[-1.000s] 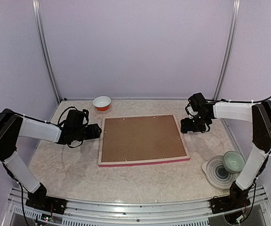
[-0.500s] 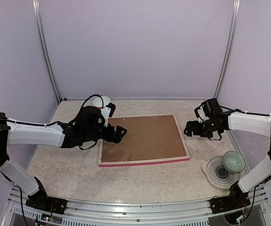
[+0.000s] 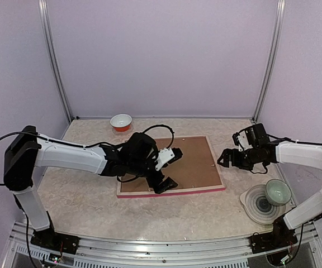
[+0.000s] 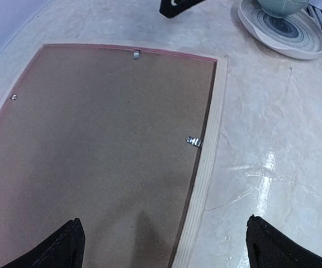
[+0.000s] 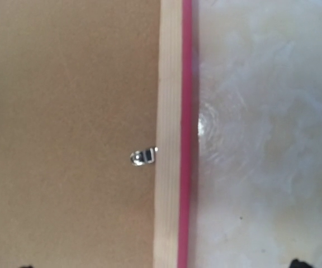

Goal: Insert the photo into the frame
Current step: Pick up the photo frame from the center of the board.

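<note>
Frame (image 3: 194, 191): centre of table, face down, backing board (image 3: 197, 159) uppermost.
Left gripper (image 3: 170, 169): over frame's lower left, jaws wide, empty.
Right gripper (image 3: 221, 159): right of frame, jaws spread, empty.

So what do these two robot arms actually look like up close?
Both the left arm and right arm have smooth white tubular shells joined by black blocky joints. Thin black cables loop along them. Each ends in a black two-finger claw: left gripper, right gripper.

Pale lilac walls (image 3: 161, 56), silver corner posts (image 3: 55, 61), marbled beige tabletop (image 3: 83, 206), even light
</note>
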